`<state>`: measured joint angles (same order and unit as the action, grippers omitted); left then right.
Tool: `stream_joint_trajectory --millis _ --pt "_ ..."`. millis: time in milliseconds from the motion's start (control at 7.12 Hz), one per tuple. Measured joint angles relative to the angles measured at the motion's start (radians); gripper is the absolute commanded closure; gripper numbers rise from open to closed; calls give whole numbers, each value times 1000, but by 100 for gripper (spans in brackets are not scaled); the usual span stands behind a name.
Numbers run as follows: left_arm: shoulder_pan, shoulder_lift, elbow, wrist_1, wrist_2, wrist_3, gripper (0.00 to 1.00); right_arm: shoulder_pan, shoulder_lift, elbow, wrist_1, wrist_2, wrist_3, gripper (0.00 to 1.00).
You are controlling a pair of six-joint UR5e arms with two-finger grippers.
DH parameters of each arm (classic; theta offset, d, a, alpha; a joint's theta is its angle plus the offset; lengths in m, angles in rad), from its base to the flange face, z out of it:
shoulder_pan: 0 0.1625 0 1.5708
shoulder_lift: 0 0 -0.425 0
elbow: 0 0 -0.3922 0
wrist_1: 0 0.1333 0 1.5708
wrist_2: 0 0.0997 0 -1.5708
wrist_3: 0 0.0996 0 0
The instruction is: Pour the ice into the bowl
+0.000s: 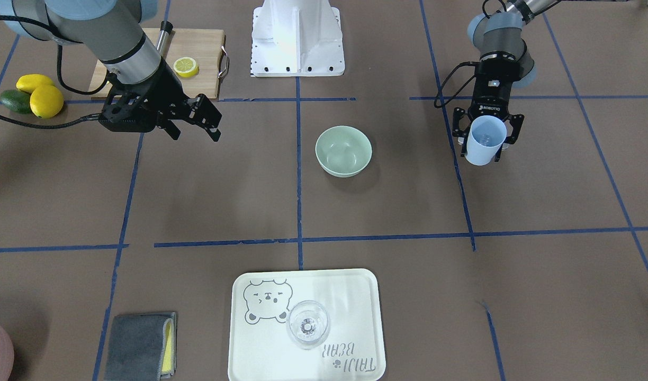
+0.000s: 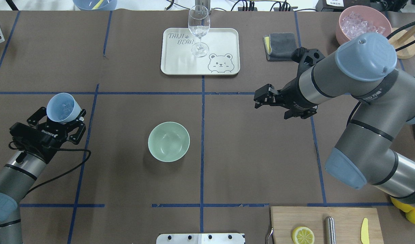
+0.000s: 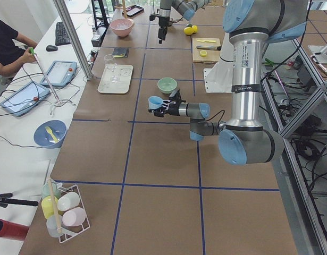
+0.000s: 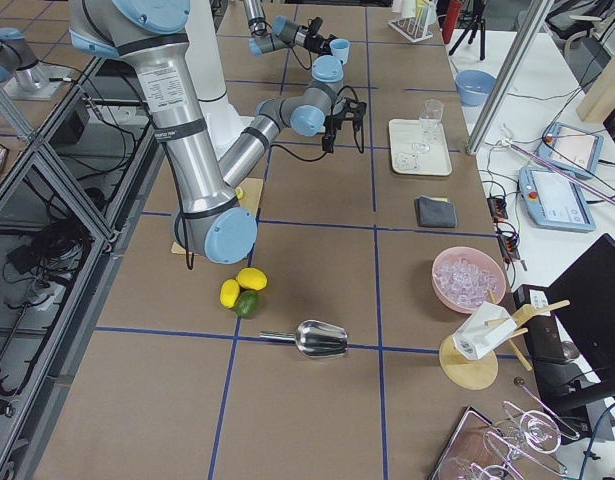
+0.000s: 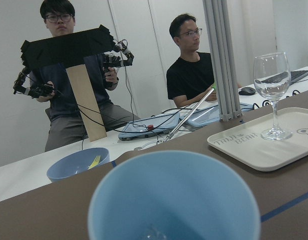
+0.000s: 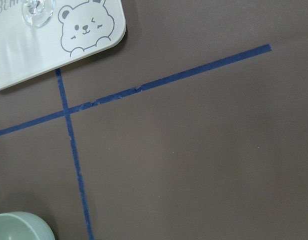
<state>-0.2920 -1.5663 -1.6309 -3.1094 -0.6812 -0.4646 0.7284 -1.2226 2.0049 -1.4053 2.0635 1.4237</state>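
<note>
My left gripper (image 2: 61,117) is clamping a tilted blue cup (image 2: 62,107), with a few small glassy ice (image 1: 484,140) cubes lying inside. The smooth mint-green bowl (image 2: 169,141) is standing mid-surface, well apart. My right gripper (image 2: 262,98) is hanging with its fingers apart.

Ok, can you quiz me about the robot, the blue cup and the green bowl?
1. True or false: the bowl is empty.
2. What holds the blue cup? A) the left gripper B) a person C) nothing
3. Fill in: the wine glass stands on the white ___ with the bear picture.

Key: 1 true. 2 A. 3 tray.
</note>
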Motion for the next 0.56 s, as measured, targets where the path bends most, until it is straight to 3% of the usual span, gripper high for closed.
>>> stream_joint_trajectory --millis 561 --pt "77 -149 -45 253 36 138 100 69 -82 10 1 -4 -29 0"
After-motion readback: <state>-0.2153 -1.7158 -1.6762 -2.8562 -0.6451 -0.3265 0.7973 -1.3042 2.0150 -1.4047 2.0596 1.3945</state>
